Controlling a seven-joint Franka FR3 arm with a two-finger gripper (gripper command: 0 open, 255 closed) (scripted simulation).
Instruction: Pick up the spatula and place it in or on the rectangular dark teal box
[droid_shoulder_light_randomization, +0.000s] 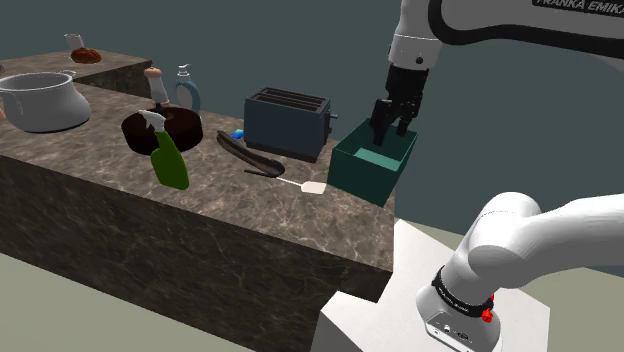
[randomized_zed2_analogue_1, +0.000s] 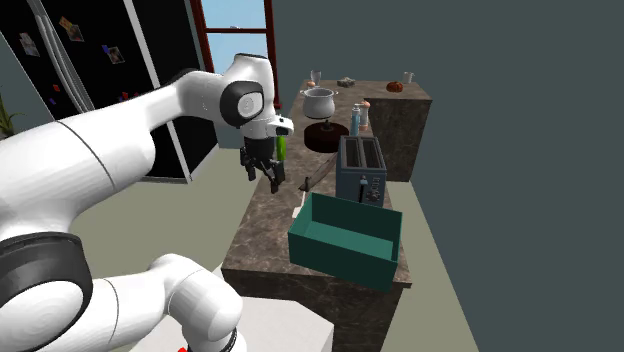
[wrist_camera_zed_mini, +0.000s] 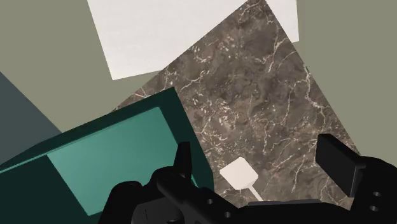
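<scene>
While the spatula (droid_shoulder_light_randomization: 314, 187) lies flat on the marble counter (droid_shoulder_light_randomization: 230, 215) in the shoulder view, just beside the teal box (droid_shoulder_light_randomization: 368, 168) and in front of the toaster (droid_shoulder_light_randomization: 288, 125), the gripper (droid_shoulder_light_randomization: 392, 122) hangs raised near the box, touching nothing. Second exterior view: gripper (randomized_zed2_analogue_1: 262, 172) well above the counter, box (randomized_zed2_analogue_1: 345, 242) empty. Wrist view: fingers (wrist_camera_zed_mini: 183, 156) spread apart, grasping nothing; the spatula's pale blade (wrist_camera_zed_mini: 238, 174) rests on the counter below, beside the box wall (wrist_camera_zed_mini: 191, 137). Assessment: no step completed; descent, grasp, lift and placement all outstanding.
</scene>
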